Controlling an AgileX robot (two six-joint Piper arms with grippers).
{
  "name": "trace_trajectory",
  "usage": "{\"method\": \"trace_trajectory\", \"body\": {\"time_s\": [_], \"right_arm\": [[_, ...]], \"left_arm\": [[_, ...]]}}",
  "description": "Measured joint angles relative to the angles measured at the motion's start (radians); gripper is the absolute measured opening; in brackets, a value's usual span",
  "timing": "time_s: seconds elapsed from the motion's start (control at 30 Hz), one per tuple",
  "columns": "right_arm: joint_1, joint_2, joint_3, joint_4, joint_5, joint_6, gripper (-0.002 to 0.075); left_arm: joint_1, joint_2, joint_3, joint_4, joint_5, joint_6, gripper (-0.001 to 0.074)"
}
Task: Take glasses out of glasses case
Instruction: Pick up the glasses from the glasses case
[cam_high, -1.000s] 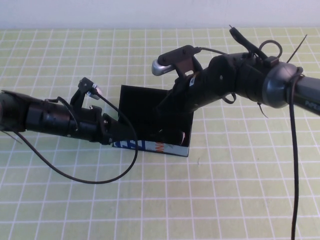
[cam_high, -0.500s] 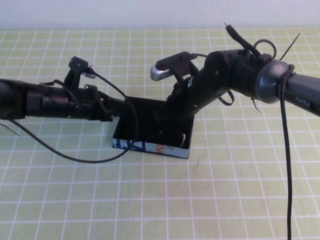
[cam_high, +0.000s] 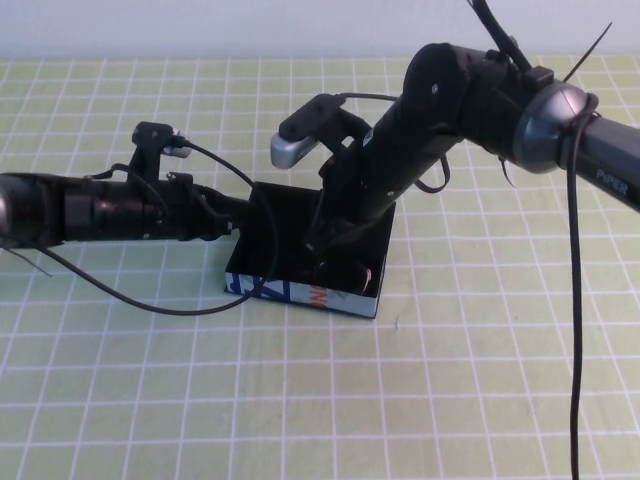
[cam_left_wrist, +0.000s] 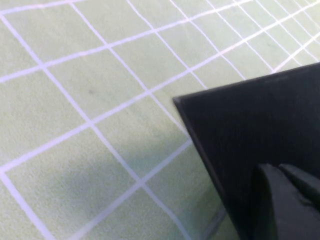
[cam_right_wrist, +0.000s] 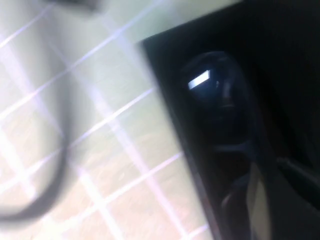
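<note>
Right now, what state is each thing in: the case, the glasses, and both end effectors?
glasses case: open, lid raised.
glasses: inside the case.
left end effector: at the lid's left edge.
right end effector: shut, reaching down into the case at the glasses; grip unclear.

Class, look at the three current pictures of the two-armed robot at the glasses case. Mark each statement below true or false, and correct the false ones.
1. The glasses case lies open. True.
2. The right end effector reaches down inside the case. True.
3. The glasses lie on the mat outside the case. False: they are inside the case.
4. The left end effector is at the lid of the case. True.
5. The case stands on a bare wooden table. False: it stands on a green mat with a white grid.
</note>
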Motion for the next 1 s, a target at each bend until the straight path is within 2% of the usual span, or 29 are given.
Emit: {"method": "trace_trajectory", "body": {"time_s": [0.07,0.2,0.3,0.37,0.7,1.0], "right_arm": [[0.006,0.000,-0.011,0.013,0.039,-0.080,0.0020],[0.035,0.000,-0.017,-0.002,0.086,-0.208,0.0127],[0.065,0.000,-0.017,-0.063,0.090,-0.240,0.0202],[0.070,0.000,-0.017,-0.101,0.083,-0.250,0.0225],[0.070,0.035,-0.017,-0.157,-0.022,-0.291,0.0241],[0.070,0.057,-0.017,-0.157,-0.042,-0.295,0.0241]], "left_arm": [[0.000,0.000,0.000,-0.002,0.000,0.000,-0.0004],[0.000,0.000,0.000,-0.006,0.000,0.000,-0.0004],[0.000,0.000,0.000,-0.006,0.000,0.000,-0.0004],[0.000,0.000,0.000,-0.006,0.004,0.000,-0.0004],[0.000,0.000,0.000,-0.006,0.030,-0.002,-0.0004],[0.000,0.000,0.000,-0.002,0.034,-0.006,-0.0004]]}}
